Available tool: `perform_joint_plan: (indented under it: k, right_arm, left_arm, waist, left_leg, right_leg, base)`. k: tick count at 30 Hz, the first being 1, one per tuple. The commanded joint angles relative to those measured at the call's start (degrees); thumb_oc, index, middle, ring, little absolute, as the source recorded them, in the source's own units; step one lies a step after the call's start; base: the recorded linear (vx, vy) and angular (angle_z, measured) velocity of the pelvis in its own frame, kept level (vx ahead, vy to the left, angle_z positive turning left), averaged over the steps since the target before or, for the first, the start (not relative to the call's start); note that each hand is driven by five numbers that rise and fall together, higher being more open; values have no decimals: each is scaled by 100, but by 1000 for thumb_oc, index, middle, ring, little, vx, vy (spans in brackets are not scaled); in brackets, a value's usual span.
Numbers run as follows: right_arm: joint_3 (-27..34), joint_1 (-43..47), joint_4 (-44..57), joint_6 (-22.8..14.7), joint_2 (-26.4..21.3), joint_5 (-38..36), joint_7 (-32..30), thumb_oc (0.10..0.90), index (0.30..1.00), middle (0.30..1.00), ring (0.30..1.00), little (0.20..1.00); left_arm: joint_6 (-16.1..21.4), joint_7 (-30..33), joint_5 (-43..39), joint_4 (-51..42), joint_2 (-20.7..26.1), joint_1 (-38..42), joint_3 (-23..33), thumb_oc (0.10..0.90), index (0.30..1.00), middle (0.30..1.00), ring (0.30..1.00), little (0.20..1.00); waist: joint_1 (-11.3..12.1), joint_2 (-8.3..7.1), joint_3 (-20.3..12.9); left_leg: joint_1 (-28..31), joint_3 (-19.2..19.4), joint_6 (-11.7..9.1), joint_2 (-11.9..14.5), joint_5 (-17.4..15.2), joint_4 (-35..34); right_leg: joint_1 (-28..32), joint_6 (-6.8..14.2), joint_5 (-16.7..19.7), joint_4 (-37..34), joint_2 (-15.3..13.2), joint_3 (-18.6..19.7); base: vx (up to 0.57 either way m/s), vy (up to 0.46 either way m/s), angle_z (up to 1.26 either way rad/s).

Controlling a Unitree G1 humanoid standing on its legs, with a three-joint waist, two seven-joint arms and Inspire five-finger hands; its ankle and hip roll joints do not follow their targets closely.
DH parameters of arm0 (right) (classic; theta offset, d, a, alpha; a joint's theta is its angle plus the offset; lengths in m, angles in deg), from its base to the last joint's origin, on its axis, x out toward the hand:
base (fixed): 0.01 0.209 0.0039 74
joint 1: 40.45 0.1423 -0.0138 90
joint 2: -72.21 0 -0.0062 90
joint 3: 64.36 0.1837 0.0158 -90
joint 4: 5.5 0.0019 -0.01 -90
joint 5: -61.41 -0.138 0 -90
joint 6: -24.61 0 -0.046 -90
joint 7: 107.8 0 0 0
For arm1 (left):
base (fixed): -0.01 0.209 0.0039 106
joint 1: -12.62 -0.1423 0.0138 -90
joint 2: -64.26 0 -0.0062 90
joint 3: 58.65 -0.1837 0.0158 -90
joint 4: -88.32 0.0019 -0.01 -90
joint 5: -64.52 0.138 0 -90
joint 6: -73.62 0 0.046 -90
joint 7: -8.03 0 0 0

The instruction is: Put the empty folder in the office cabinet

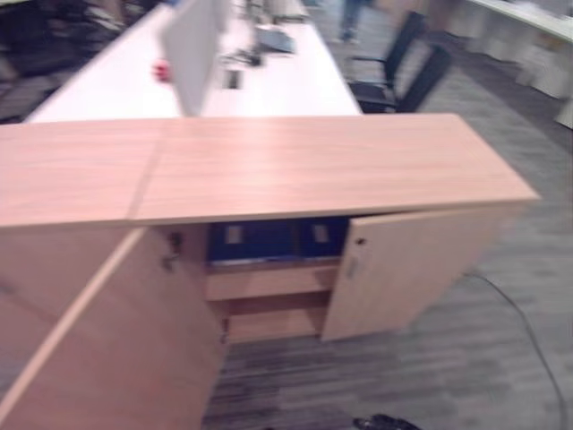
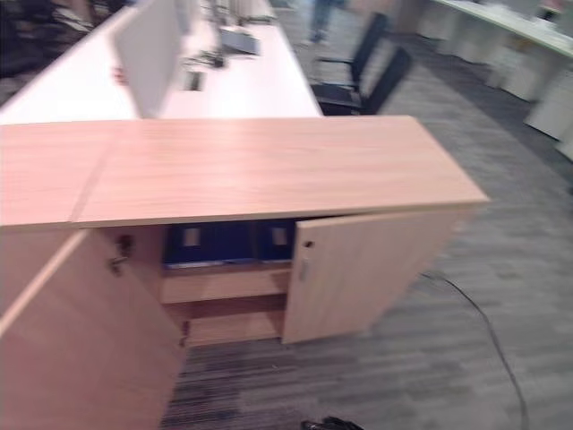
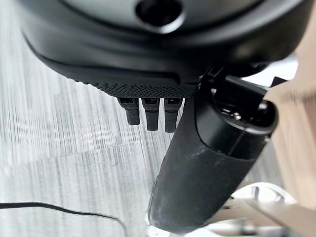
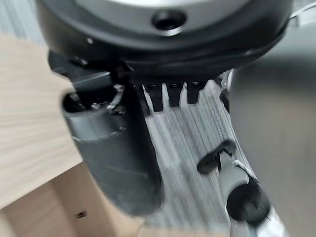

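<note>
While doors ajar, two folders point(image 1: 273, 240).

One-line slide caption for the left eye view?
Wooden office cabinet with both doors open, dark blue folders on its upper shelf.

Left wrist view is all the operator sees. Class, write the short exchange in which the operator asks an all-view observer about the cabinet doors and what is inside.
Operator: Are the cabinet doors open?
Observer: Yes. On the cabinet, the left door and the right door both stand open.
Operator: Anything inside?
Observer: Blue folders stand on the upper shelf.
</note>
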Motion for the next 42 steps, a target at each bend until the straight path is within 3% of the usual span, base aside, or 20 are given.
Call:
perform_joint_plan:
  k: [1,2,3,4,6,7,8,9,14,20,28,29,34,36,38,40,42]
  right_arm:
    - [-161,302,218,-73,-179,329,-271,800,900,900,900,900]
    - [472,306,-156,-33,-300,113,-458,800,900,900,900,900]
    - [991,298,-472,-48,-422,-81,-687,800,900,900,900,900]
    - [999,309,-483,-54,-425,-79,-687,800,900,900,900,900]
    - [1185,191,-694,-41,-477,-160,-778,800,900,900,900,900]
    - [1183,193,-697,-44,-479,-162,-776,800,900,900,900,900]
    - [1269,53,-823,-20,-504,-300,-819,800,900,900,900,900]
    - [1309,4,-856,5,-498,-377,-837,800,900,900,900,900]
    - [1362,-77,-850,0,-507,-454,-813,800,900,900,900,900]
    - [1378,-135,-759,-62,-476,-618,-849,800,900,900,900,900]
    - [1356,-260,-768,-101,-452,-624,-863,800,900,900,900,900]
    - [1319,-269,-777,-118,-448,-619,-875,800,900,900,900,900]
    - [1378,-258,-862,-82,-589,-630,-857,800,900,900,900,900]
    - [1473,-212,-860,-55,-775,-635,-926,800,900,900,900,900]
    - [1571,-210,-863,-6,-1027,-591,-979,800,900,900,900,900]
    - [1789,-187,-864,79,-1424,-479,-897,800,900,900,900,900]
    - [1791,-174,-852,103,-1468,-428,-853,800,900,900,900,900]
  left_arm:
    - [333,-121,-355,-255,-248,254,164,800,900,900,900,900]
    - [293,-236,-373,-372,-330,140,110,800,900,900,900,900]
    - [246,-218,-380,-364,-324,190,30,800,900,900,900,900]
    - [245,-215,-382,-362,-327,198,26,800,900,900,900,900]
    - [244,-174,-402,-241,-316,269,-59,800,900,900,900,900]
    - [247,-174,-403,-238,-319,270,-59,800,900,900,900,900]
    - [229,-169,-446,-201,-253,252,-40,800,900,900,900,900]
    - [224,-182,-426,-192,-237,251,-25,800,900,900,900,900]
    - [196,-232,-559,-153,-155,44,247,800,900,900,900,900]
    - [173,-164,-591,62,-61,38,526,800,900,900,900,900]
    - [163,-120,-680,149,-50,-4,692,800,900,900,900,900]
    - [156,-81,-820,154,-29,3,789,800,900,900,900,900]
    - [116,30,-1621,-28,198,88,1320,800,900,900,900,900]
    - [137,172,-2079,-269,458,309,1582,800,900,900,900,900]
    - [118,204,-2350,-649,674,294,1838,800,900,900,900,900]
    - [126,334,-2499,-1913,1202,149,2321,800,900,900,900,900]
    - [113,366,-2449,-2154,1308,107,2439,800,900,900,900,900]
  waist:
    - [-166,159,-73]
    - [-95,259,-129]
    - [-211,390,-111]
    - [-223,391,-98]
    - [-547,419,-104]
    - [-528,418,-111]
    - [-607,377,-15]
    - [-614,341,-27]
    - [-472,197,-170]
    - [-372,110,-214]
    - [-347,109,-188]
    - [-305,129,-119]
    - [-208,170,29]
    - [-224,127,206]
    - [-231,119,235]
    - [-149,213,186]
    - [-147,261,136]
  left_leg:
    - [83,-509,-715,399,51,-344]
    - [65,-810,-602,167,-10,-357]
    - [122,-1241,-549,6,-86,-360]
    - [132,-1258,-538,-9,-93,-360]
    - [167,-1684,-591,-4,-129,-360]
    - [156,-1662,-598,6,-121,-360]
    - [277,-1984,-590,-83,-144,-344]
    - [292,-2117,-566,-158,-161,-340]
    - [186,-2209,-640,-88,-55,-338]
    - [131,-2213,-782,120,46,-342]
    - [82,-2220,-944,386,221,-337]
    - [21,-2252,-1045,538,337,-340]
    - [-168,-2346,-1213,758,539,-269]
    - [-546,-2086,-1319,1003,668,156]
    - [-439,-1692,-1299,1227,586,316]
    - [-75,-1939,-1330,1329,364,324]
    - [59,-1990,-1358,1350,380,208]
  right_leg:
    - [-469,232,-2,-710,511,-116]
    - [-278,368,87,-552,244,-369]
    - [-159,670,310,-190,-176,-252]
    - [-145,692,311,-156,-206,-263]
    - [-453,594,-53,-207,-39,1321]
    - [-480,567,-74,-198,-32,1339]
    - [-661,524,-301,-228,261,2532]
    - [-600,572,-262,-331,335,2734]
    - [-324,681,-143,-835,602,2639]
    - [-258,543,-274,-995,865,2698]
    - [-225,375,-412,-1112,1137,2732]
    - [-241,286,-501,-1154,1291,2727]
    - [-245,143,-649,-1192,1499,2597]
    - [-286,57,-667,-1229,1557,2481]
    - [-280,32,-626,-1317,1606,2469]
    - [-366,131,-522,-1346,1529,2573]
    - [-407,166,-500,-1348,1516,2593]
  base:
    - [-70,468,123]
    - [10,568,103]
    - [59,413,97]
    - [63,179,139]
    - [20,-31,178]
    - [79,-61,181]
    - [96,-65,144]
    - [104,-54,117]
    - [40,-129,62]
    - [4,-138,-7]
    - [-11,-148,5]
    - [-43,-216,-16]
    - [-64,-149,9]
    - [-161,-106,27]
    - [-90,-24,55]
    - [-42,117,4]
    - [-22,163,-15]
